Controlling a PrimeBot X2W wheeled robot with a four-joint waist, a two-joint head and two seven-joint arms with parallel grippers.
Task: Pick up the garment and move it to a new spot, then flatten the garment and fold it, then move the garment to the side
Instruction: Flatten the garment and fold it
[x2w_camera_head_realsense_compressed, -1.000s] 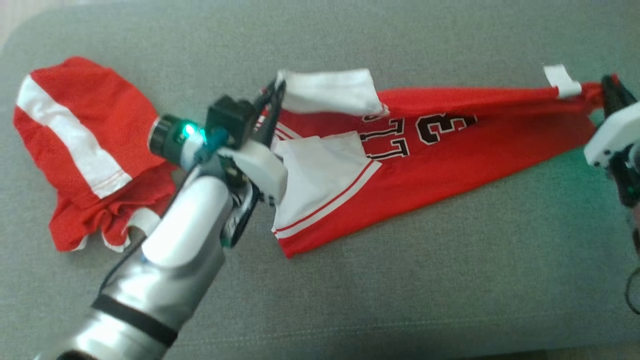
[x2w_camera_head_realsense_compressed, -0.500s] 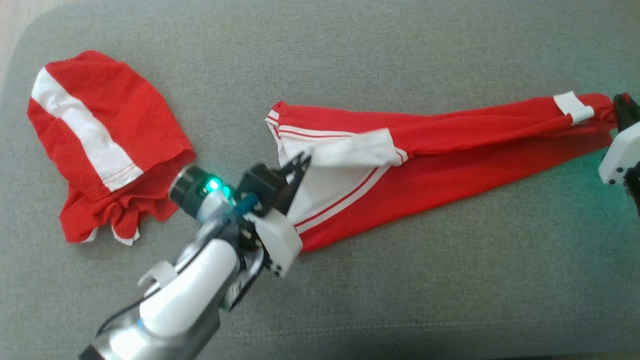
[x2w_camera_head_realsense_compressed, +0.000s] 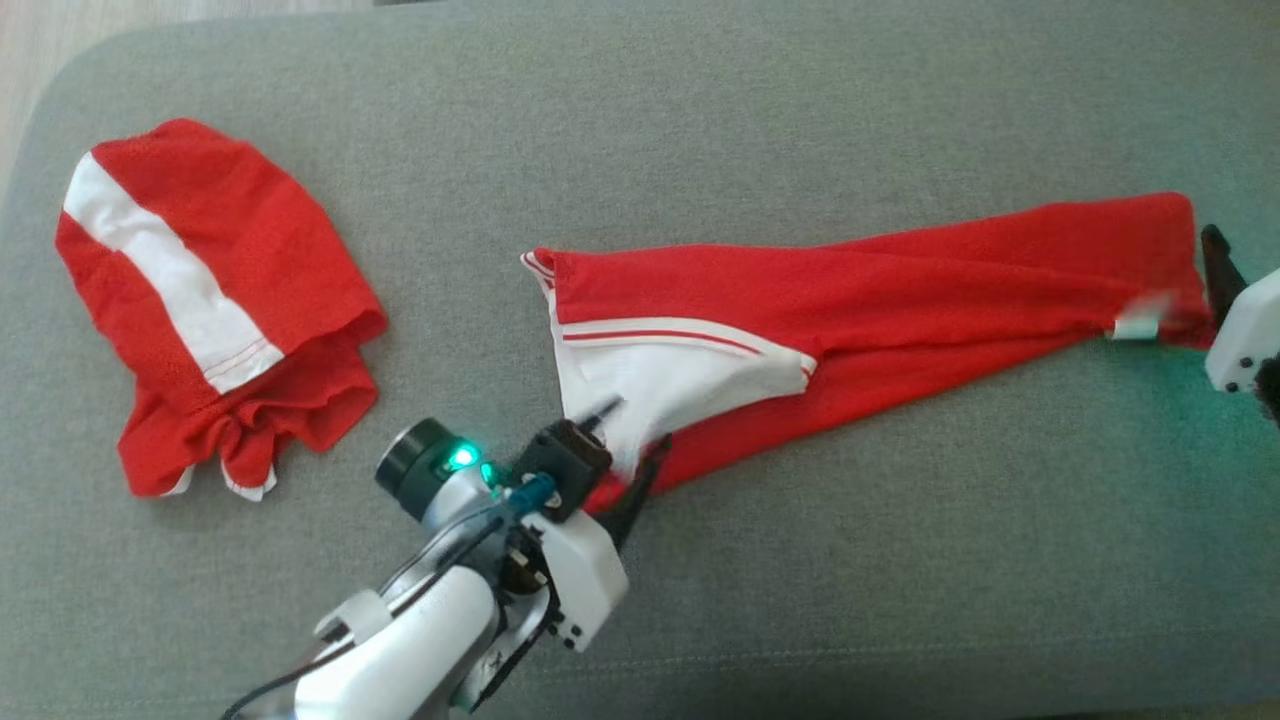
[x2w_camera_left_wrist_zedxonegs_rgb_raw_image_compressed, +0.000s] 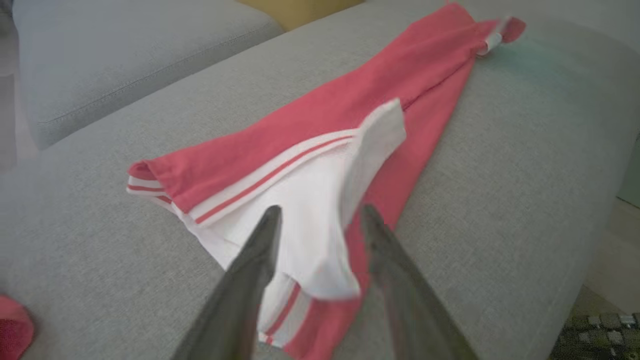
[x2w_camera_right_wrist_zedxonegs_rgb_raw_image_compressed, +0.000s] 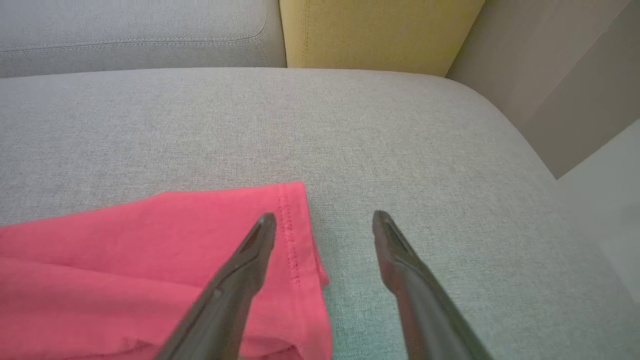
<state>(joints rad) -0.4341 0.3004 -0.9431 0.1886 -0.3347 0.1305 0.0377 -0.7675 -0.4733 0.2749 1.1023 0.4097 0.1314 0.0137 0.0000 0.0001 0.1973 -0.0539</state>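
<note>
Spanning the view, grey sofa seat (x2w_camera_head_realsense_compressed: 800, 120) carries stretched red garment (x2w_camera_head_realsense_compressed: 900, 290); yellow cushion (x2w_camera_right_wrist_zedxonegs_rgb_raw_image_compressed: 375, 35) behind, maybe wall (x2w_camera_right_wrist_zedxonegs_rgb_raw_image_compressed: 550, 75) at right; left gripper (x2w_camera_left_wrist_zedxonegs_rgb_raw_image_compressed: 321, 212) and right gripper (x2w_camera_right_wrist_zedxonegs_rgb_raw_image_compressed: 324, 217) both spread wide.

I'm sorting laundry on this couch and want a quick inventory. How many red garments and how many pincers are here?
Red garments: 2, the stretched garment and the crumpled garment
Pincers: 2, the left pincer and the right pincer
Total: 4
</note>
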